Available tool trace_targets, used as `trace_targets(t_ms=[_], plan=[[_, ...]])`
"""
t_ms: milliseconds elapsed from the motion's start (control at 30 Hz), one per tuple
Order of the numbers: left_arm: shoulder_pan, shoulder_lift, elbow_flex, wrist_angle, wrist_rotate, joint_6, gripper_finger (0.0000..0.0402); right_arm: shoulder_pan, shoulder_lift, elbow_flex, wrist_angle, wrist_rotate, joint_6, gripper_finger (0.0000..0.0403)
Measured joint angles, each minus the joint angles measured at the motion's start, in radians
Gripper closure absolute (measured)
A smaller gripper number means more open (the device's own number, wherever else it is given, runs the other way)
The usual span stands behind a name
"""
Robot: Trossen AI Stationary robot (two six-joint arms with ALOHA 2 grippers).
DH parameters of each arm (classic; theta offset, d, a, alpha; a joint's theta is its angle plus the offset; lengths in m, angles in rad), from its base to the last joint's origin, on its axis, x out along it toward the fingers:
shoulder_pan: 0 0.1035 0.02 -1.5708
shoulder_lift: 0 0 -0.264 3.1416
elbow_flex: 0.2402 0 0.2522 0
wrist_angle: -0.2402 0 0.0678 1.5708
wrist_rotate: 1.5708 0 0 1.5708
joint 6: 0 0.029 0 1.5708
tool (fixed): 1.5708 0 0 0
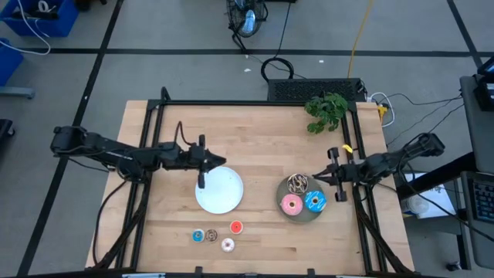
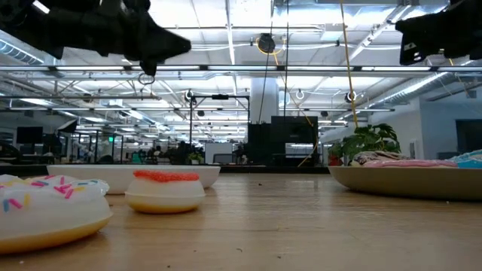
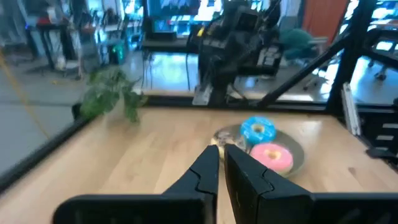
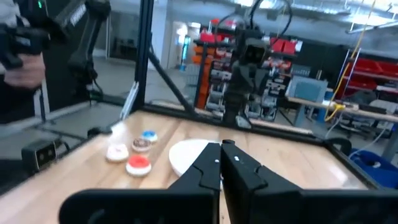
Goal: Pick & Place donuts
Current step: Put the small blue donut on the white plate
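Bright overhead light, blurred wrist views

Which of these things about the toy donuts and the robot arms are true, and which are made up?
1. The pink donut lies on the grey plate. True.
2. The white plate holds three donuts. False: nothing lies on it.
3. Four tiny donuts sit on the bare table, near its front edge. True: blue, brown, red-orange and whitish-pink.
4. The left gripper is carrying a donut. False: it is shut on nothing, by the white plate's far edge.
5. The right gripper is wide open. False: it is shut, beside the grey plate.
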Motion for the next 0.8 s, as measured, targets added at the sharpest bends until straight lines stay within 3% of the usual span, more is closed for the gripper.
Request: trace_targets(t_ms=[433,600,800], plan=[[0.011,-0.020,-0.001,-0.025,-0.067,0.016,0.0369,0.000,-0.037,-0.041,0.015,0.024,0.007,0.0401],[0.021,-0.018,-0.001,-0.037,-0.094,0.030,0.0369,-0.007,-0.040,-0.105,0.158,0.056,-0.087,0.0402],[0.012,-0.018,-0.001,-0.090,-0.106,0.001,0.0369,-0.007,-0.038,-0.097,0.195,0.052,-0.095,0.0401]])
